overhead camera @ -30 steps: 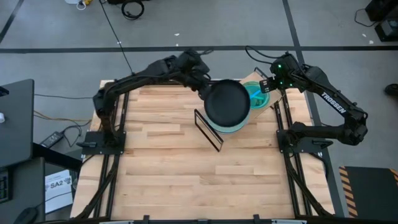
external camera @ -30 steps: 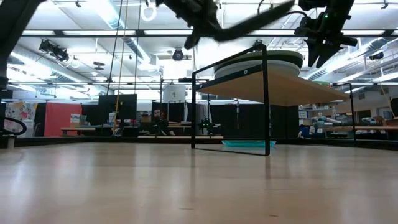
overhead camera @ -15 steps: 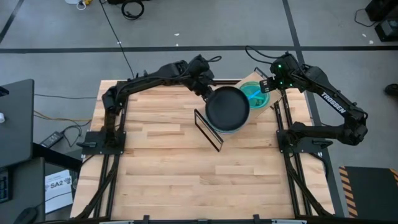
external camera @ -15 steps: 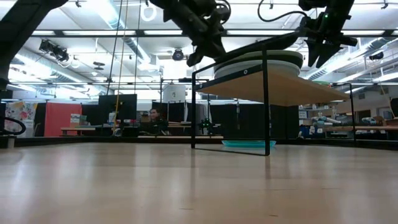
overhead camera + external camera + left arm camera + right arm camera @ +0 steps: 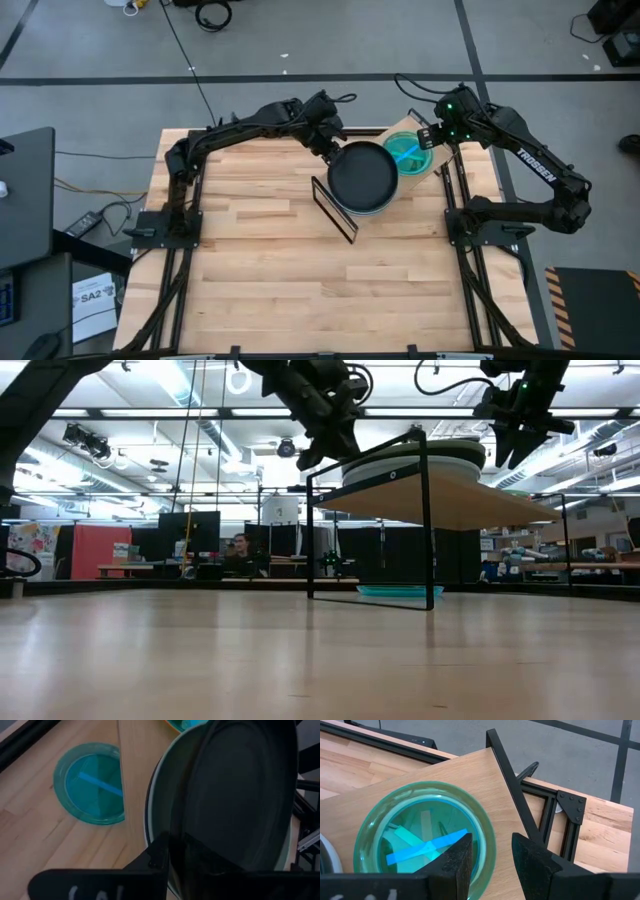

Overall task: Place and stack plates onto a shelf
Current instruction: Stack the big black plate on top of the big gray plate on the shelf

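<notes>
Two teal plates (image 5: 90,782), one shelf (image 5: 392,135)

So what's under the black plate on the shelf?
The black plate lies on a stack whose mint green plate rim shows beneath it, on the shelf. A white plate shows lower in the stack. The left gripper is at the black plate's edge.

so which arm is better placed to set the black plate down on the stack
Left. Its pincer is shut on the black plate, right above the stack on the shelf. The right pincer hangs open over the small teal plate.
</notes>
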You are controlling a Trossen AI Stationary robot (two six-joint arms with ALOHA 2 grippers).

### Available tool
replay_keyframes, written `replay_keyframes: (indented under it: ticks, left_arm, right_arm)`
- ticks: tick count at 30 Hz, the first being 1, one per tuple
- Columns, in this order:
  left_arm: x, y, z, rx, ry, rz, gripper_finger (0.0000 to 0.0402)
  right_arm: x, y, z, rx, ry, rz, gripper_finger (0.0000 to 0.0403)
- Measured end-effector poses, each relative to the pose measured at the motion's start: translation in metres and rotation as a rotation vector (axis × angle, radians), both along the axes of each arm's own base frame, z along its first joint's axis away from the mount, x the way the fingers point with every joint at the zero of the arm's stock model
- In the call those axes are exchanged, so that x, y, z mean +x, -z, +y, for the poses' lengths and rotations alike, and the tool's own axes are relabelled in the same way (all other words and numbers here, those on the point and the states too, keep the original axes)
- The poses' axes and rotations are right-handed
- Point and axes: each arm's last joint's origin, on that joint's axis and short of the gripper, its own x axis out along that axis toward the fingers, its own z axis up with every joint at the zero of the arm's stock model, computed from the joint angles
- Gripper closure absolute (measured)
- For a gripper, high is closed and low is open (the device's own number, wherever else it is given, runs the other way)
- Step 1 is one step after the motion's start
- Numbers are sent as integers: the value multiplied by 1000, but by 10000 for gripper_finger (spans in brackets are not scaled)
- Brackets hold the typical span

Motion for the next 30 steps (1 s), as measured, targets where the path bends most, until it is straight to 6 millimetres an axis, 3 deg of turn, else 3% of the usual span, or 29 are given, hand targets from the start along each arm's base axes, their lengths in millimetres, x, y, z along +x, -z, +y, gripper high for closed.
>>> replay_keyframes:
  ticks: [11,25,30]
  left_arm:
    - [2,-2,1,11,0,-28,348]
    - [3,-3,1,58,41,-44,247]
    - [4,-6,6,79,35,-83,229]
  right_arm:
    - [0,0,0,0,0,0,260]
    - [0,0,0,0,0,0,260]
    - [0,0,0,0,0,0,260]
